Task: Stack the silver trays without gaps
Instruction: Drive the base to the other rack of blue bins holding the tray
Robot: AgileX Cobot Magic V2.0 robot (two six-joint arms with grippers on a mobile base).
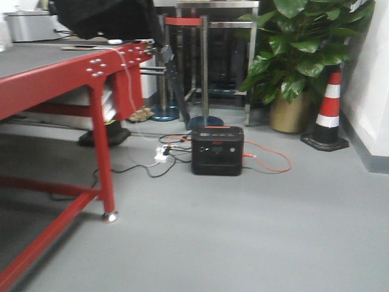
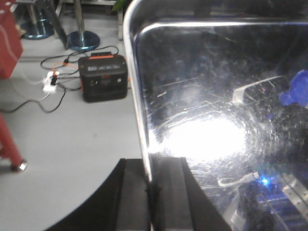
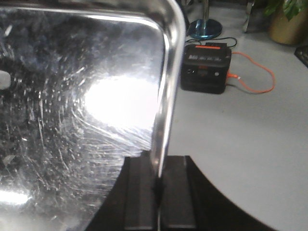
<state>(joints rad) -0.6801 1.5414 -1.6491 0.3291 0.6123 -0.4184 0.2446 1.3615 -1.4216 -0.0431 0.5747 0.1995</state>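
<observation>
L gripper [image 2: 150, 185]: rim of silver tray [image 2: 216, 96] sits btwn its jaws, pan spreading to its right & ahead. On the floor [image 2: 72, 159] below, ahead-left, is the power station [image 2: 103, 77], w/ power strip [image 2: 49, 83] further left, post base [image 2: 83, 41] beyond it & table leg [image 2: 8, 142] at far left. R gripper [image 3: 158, 180]: tray rim btwn its jaws too, pan spreading to its left; power station ahead-right on floor, cable [image 3: 273, 81] trailing right of it, plant pot [image 3: 288, 24] beyond at far right.
</observation>
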